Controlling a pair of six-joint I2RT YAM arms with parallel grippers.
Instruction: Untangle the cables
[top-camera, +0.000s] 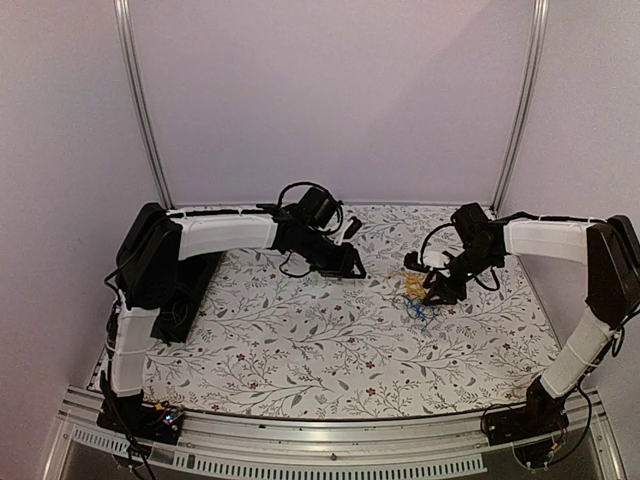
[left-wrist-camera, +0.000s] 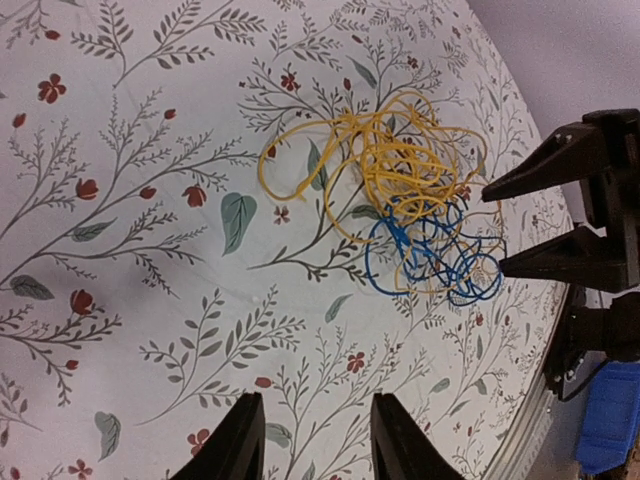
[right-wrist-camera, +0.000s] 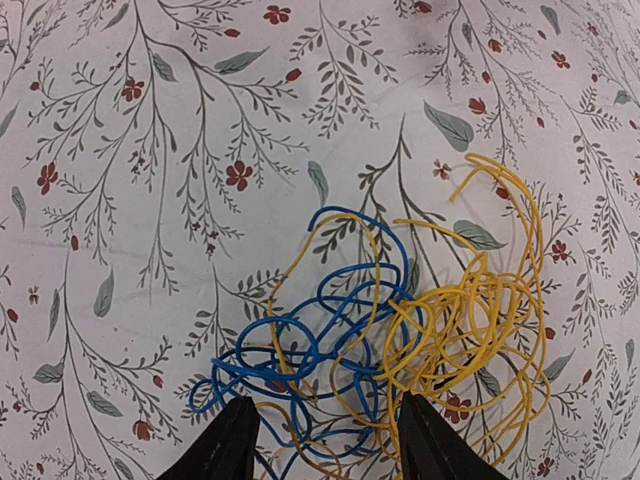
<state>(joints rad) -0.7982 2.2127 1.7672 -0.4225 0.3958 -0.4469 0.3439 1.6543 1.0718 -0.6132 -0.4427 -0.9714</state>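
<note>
From above, you see the cables (top-camera: 418, 298), a yellow-and-blue tangle, lying on the floral tabletop (top-camera: 300, 350) right of centre. The right gripper (top-camera: 432, 296) is at them and the left gripper (top-camera: 352, 268) is apart to the left. Your left wrist view shows its jaws spread above the print, holding nothing. Your right wrist view shows those jaws wide, straddling the tangle's blue edge; whether they touch it is unclear.

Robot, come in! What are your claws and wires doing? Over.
Left claw open, empty. Right claw open at the cables. Yellow and blue, tangled. Nothing blocking.
</note>
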